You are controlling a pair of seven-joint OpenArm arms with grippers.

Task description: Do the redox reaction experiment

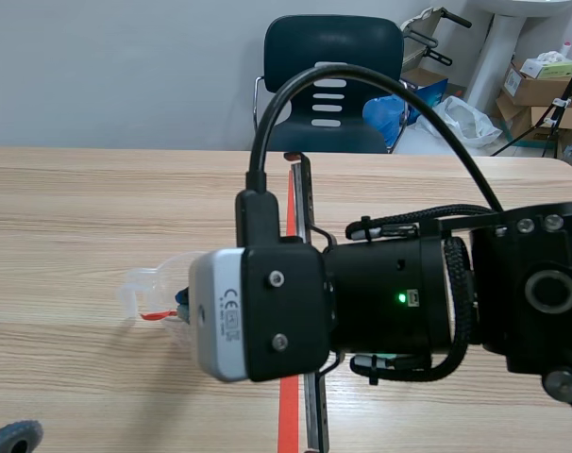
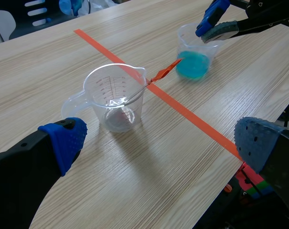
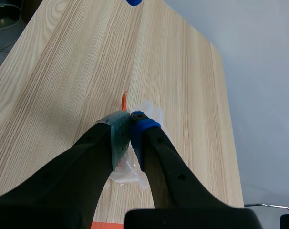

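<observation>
Because, over the wooden table [image 1: 78,208], the right gripper [image 3: 130,117] at the scene's left-middle is shut close to the clear measuring cup, while the left gripper [image 2: 159,138] stands spread before the empty measuring cup [image 2: 116,98], a slip could tip it.

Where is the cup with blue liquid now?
Left wrist view: the blue-liquid cup is across the orange tape from the clear measuring cup, standing on the table.
</observation>
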